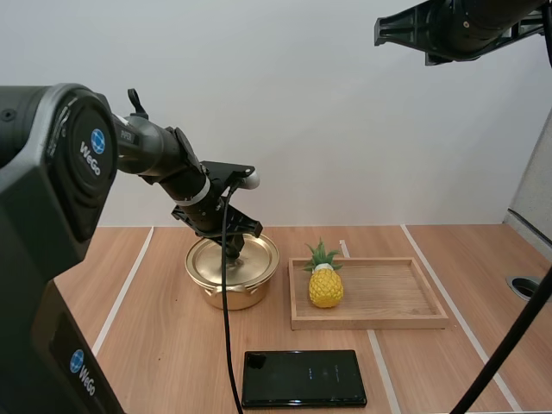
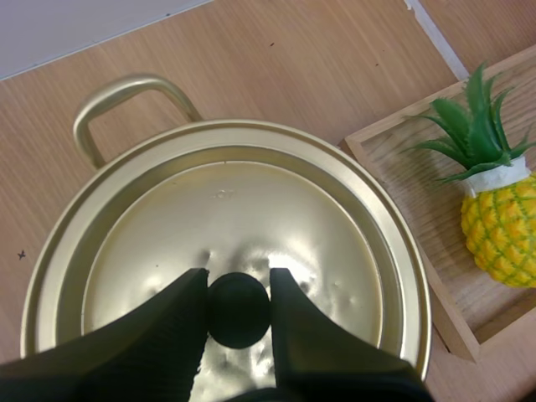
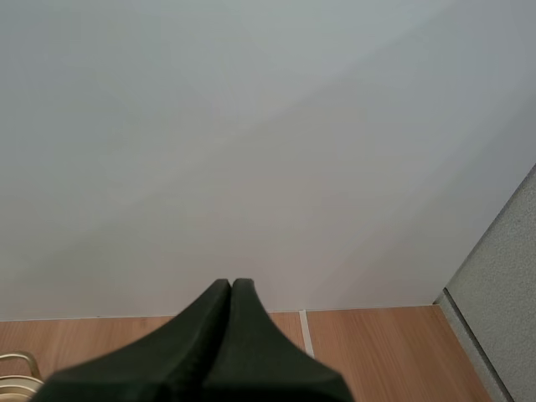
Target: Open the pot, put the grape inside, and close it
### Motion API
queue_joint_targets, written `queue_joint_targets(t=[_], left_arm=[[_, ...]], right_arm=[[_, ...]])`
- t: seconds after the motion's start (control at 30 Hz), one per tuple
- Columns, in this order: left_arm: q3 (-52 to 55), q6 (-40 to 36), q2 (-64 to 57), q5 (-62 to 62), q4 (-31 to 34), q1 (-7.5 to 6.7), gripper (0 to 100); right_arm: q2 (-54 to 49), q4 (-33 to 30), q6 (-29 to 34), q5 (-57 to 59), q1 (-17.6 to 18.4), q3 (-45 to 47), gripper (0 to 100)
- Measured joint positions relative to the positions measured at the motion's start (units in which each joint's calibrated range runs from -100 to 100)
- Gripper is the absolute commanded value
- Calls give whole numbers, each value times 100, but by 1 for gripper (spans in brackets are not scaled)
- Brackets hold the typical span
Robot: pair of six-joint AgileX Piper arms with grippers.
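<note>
One bench (image 1: 431,371) of pale wood carries everything. Two arms work over it. The left arm (image 1: 164,155) reaches forward and down to the pot. The right arm (image 1: 466,26) is held high, well above the tray.

There is one tray (image 1: 388,293), a shallow wooden one, lying flat toward the bench's right half. It holds one thing, a pineapple (image 1: 325,285), which lies on its side at the tray's left end with its green crown toward the back. The rest of the tray floor is bare wood.

There is one pot (image 1: 226,297), gold-coloured, just left of the tray and not touching it. One loop handle (image 2: 126,88) shows on its far side in the left wrist view. Its one lid (image 2: 251,209) sits flat and closed on the rim, so what is inside cannot be seen.

One flat black slab (image 1: 304,378), glossy like a screen, lies on the bench in front of the pot and tray, apart from both.

One black knob (image 2: 239,314) stands at the lid's centre. The left jaws are down on it, their two fingers (image 2: 167,327) pinching the knob from either side.

The right jaws are pressed together into one dark wedge, with nothing between them.
</note>
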Motion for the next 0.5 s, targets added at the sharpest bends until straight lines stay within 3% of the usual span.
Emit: queue_joint_targets(t=[0.5], left_arm=[[0, -34, 0, 18, 0, 0, 3]], right_arm=[[0, 0, 0, 25, 0, 0, 0]])
